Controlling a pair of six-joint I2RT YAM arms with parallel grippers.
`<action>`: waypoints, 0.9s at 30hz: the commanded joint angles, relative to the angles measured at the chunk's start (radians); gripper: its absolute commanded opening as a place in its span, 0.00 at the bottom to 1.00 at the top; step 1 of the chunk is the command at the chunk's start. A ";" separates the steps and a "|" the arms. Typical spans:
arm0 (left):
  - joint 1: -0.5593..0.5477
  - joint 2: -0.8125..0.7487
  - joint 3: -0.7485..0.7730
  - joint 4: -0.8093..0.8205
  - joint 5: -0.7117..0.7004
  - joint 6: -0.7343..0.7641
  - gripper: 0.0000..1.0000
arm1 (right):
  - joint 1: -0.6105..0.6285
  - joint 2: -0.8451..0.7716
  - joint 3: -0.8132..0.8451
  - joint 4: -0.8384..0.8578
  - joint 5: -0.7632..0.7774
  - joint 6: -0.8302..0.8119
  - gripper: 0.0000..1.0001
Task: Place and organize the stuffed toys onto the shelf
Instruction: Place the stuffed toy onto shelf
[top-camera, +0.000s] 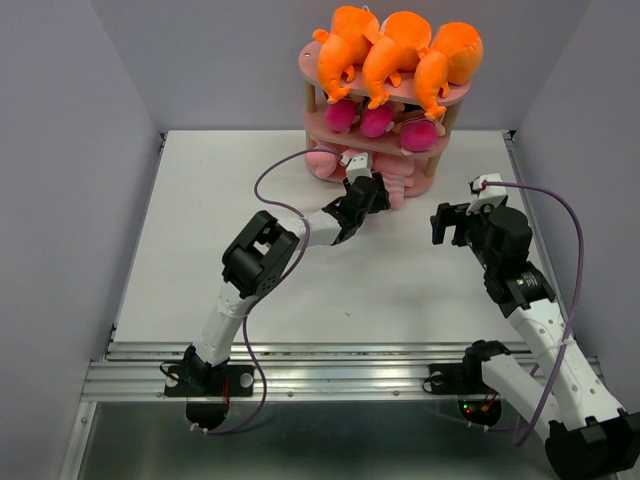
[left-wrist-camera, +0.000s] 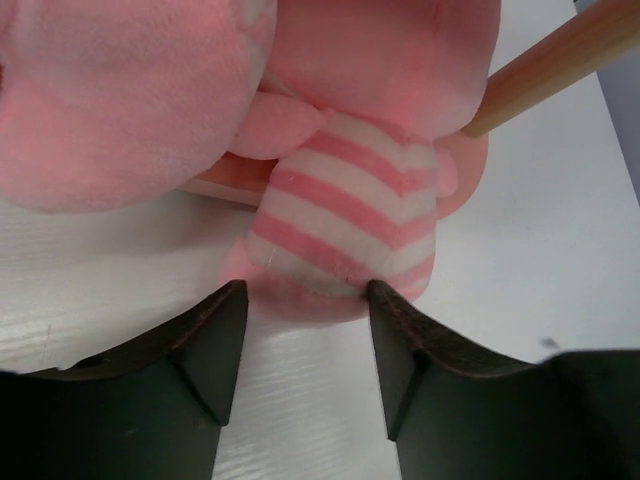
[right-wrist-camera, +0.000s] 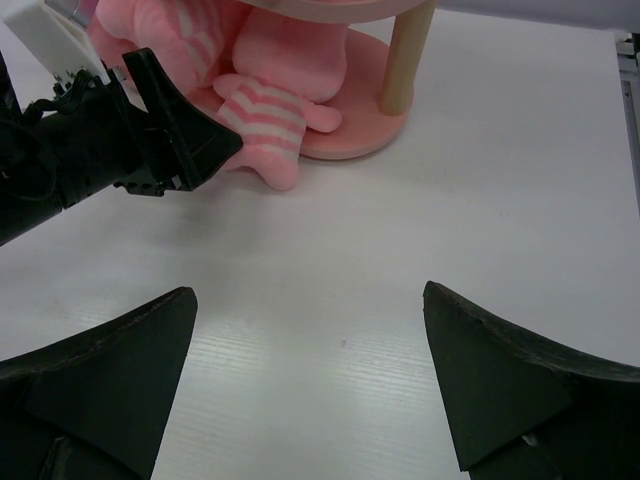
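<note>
From above: pink three-tier shelf (top-camera: 452, 98) at the far middle of a white bench (top-camera: 200, 220). On the top tier, three orange monsters (top-camera: 395, 55) side by side, legs hanging over the front rim. On the middle tier, magenta dolls (top-camera: 375, 120), partly hidden behind those legs. On the bottom tier, pale pink pigs (top-camera: 325, 162) crowded together, with one striped body (left-wrist-camera: 345, 215) spilling over the rim onto the bench.

Left tool (top-camera: 365, 190) low at the front of the bottom tier, jaws spread, one tip on each side of the end of that body. Right-hand tip touching or nearly touching the plush, impossible to tell which. Nothing pinched. Just right of the striped part, a wooden post (left-wrist-camera: 560, 65) slanting across the wrist view, close against the pig's body.

Right tool (top-camera: 450, 222) apart to the right of the shelf, above bare bench, jaws spread wide and empty, facing the left tool and the bottom tier. Purple cable (top-camera: 270, 170) looping up from the left arm, near the shelf's left side.
</note>
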 joint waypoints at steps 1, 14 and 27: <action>0.002 0.008 0.060 0.026 -0.005 0.018 0.56 | -0.005 -0.009 0.002 0.058 0.016 -0.012 1.00; 0.002 0.023 0.082 0.058 0.024 0.067 0.02 | -0.005 -0.011 0.000 0.058 0.021 -0.014 1.00; -0.013 -0.021 0.080 0.089 0.017 0.225 0.00 | -0.005 -0.011 0.000 0.058 0.022 -0.014 1.00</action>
